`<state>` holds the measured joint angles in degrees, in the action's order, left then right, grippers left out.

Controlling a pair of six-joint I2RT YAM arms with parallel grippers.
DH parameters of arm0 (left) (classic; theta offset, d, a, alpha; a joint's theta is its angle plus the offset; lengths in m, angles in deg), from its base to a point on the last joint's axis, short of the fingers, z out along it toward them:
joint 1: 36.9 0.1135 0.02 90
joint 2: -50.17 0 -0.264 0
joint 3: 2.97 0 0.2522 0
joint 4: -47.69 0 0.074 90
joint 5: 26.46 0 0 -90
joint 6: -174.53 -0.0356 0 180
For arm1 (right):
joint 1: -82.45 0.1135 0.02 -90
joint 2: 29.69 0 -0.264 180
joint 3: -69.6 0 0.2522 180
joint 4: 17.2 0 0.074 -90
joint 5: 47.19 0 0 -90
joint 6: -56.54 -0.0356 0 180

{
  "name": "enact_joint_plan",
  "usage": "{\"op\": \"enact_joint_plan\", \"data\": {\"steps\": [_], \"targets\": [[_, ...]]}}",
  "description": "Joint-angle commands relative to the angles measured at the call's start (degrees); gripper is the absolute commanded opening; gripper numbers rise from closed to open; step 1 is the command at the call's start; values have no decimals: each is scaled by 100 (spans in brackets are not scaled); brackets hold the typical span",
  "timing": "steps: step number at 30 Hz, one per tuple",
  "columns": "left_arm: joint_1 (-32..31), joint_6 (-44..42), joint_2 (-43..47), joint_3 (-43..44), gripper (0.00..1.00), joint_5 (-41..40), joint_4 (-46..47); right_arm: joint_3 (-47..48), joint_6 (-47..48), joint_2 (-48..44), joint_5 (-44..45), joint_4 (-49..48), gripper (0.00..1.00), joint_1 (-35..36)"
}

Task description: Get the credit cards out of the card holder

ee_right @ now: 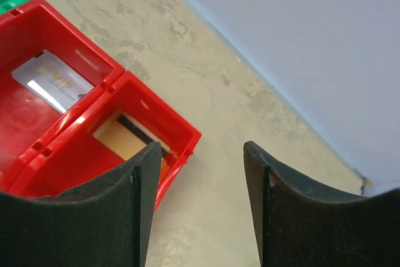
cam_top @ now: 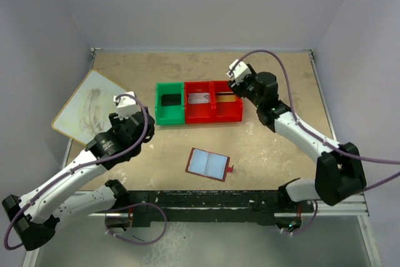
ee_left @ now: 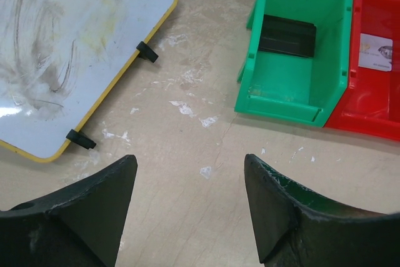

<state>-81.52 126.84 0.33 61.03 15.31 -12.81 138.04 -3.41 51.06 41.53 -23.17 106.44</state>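
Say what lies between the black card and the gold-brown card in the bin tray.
The silver-grey card, in the middle red compartment; the top view shows all three in a row.

A mottled beige tabletop (cam_top: 275, 148) carries a yellow-rimmed white board (cam_top: 84, 107) at its left and a green-and-red plastic bin tray (cam_top: 199, 119) near the middle. An opened maroon card holder (cam_top: 207, 164) with pale sleeves lies apart, nearer the front edge.
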Motion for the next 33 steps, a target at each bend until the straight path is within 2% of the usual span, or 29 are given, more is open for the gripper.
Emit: {"op": "enact_joint_plan", "data": {"steps": [1,7,11,14,16,21,27,33], "targets": [[32,47,266,-10,68,-86,94,-564,-1347,-831,495,-594,59,5],[32,200,603,-19,70,-331,9,-1308,-2383,-2300,715,-849,65,9],[32,340,866,-5,71,-466,-93,-1414,-3263,-3207,1054,-559,67,8],[32,400,1088,6,71,-518,-151,-1107,-4260,-3698,1544,467,82,8],[32,506,1196,19,71,-604,-217,-990,-4399,-3973,1442,1085,87,9],[32,425,1396,-17,72,-660,-101,-1406,-4933,-4693,1601,1606,100,9],[32,275,1239,-27,73,-726,200,-2132,-5653,-5177,1883,1717,100,9],[32,9,462,487,74,-1116,393,-2279,-5645,-5447,1952,1734,100,1]]}}
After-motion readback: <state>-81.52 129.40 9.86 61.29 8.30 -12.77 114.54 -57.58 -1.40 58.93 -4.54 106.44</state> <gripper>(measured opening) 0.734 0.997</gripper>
